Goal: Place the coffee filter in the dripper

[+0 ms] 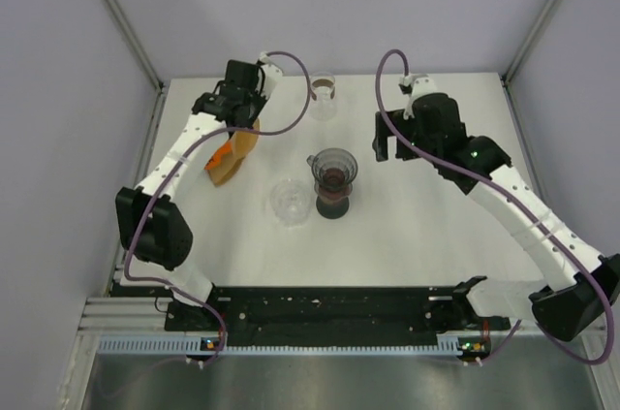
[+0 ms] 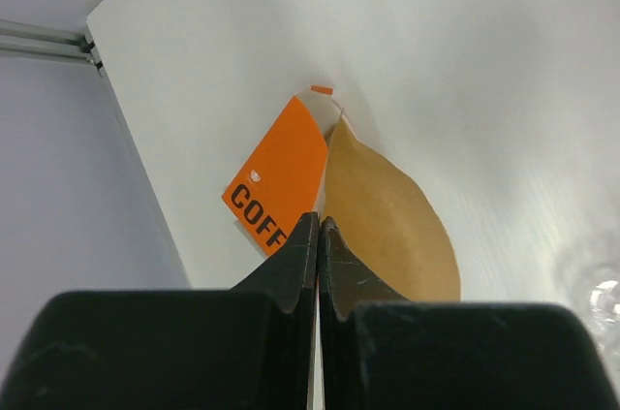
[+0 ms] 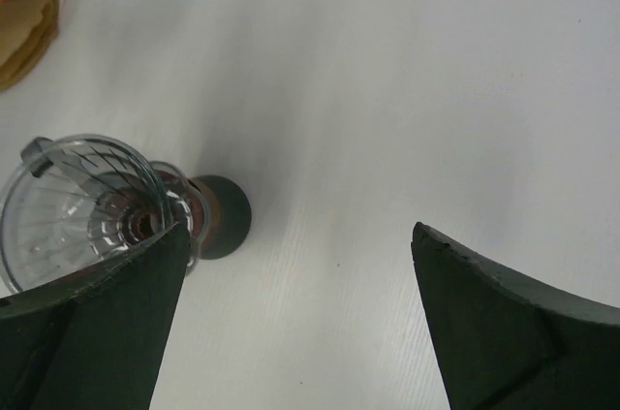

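A brown paper coffee filter (image 2: 392, 226) sits beside an orange packet (image 2: 281, 173) printed "COFF". My left gripper (image 2: 319, 221) is shut on the thin edge of the filter. In the top view the left gripper (image 1: 242, 122) is at the back left, with the filter (image 1: 229, 158) hanging below it toward the table. The clear dripper (image 1: 333, 170) stands on a dark base at the table's middle. It also shows in the right wrist view (image 3: 73, 202). My right gripper (image 1: 387, 146) is open and empty to the right of the dripper, jaws wide (image 3: 300, 231).
A clear glass cup (image 1: 323, 93) stands at the back behind the dripper. A clear round vessel (image 1: 291, 200) sits just left of the dripper's base. The table's left edge (image 2: 136, 148) runs close to the filter packet.
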`<control>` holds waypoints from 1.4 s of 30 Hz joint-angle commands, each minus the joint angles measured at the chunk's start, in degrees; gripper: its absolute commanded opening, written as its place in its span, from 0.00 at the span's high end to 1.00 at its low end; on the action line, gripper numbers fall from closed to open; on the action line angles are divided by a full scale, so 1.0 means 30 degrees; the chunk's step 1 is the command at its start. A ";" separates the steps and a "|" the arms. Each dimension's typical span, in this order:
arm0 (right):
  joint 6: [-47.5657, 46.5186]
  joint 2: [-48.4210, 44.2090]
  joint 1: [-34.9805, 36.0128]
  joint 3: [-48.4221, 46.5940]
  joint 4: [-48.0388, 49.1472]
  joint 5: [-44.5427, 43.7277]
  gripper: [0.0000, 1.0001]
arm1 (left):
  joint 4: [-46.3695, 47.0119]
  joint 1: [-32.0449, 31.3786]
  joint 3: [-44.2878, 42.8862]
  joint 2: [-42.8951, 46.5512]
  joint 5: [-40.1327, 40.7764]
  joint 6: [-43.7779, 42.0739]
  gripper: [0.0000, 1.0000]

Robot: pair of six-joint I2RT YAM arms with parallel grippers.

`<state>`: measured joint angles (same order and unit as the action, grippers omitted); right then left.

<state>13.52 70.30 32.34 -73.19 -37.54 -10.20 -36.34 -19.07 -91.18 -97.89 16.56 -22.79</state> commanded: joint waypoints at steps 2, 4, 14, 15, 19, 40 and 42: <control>0.1554 -0.0292 0.0030 -0.3401 0.0705 -0.0879 0.04 | -0.2447 0.0087 -0.2008 0.2947 -0.3317 0.3519 1.00; 0.2055 0.0235 0.0701 -0.4078 0.1726 -0.0616 0.06 | -0.2856 0.0058 -0.2506 0.3738 -0.4196 0.4455 1.00; 0.4430 0.5330 0.4538 -0.7270 0.8086 0.3193 0.13 | -0.3620 -0.0674 -0.3826 0.5880 -0.5430 0.7272 1.00; 0.4400 0.5915 0.5007 -0.7709 0.8350 0.3223 0.13 | -0.3649 -0.0704 -0.4001 0.5939 -0.5402 0.7389 1.00; 0.4837 0.7997 0.5860 -0.9001 0.8499 0.3282 0.14 | -0.3679 -0.0850 -0.4237 0.5852 -0.6134 0.7537 1.00; 0.3787 0.8442 0.4045 -0.7918 0.7241 0.1231 1.00 | -0.4059 -0.1026 -0.4295 0.5998 -0.7628 0.7156 1.00; 0.3260 0.8149 0.3987 -0.8268 0.6628 0.1143 1.00 | -0.4059 -0.1055 -0.4383 0.5998 -0.7948 0.7097 1.00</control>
<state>26.98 99.68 44.42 -96.75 -16.25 -5.02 -49.84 -21.93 -104.09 -81.12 -5.67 -0.19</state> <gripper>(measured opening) 0.004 0.012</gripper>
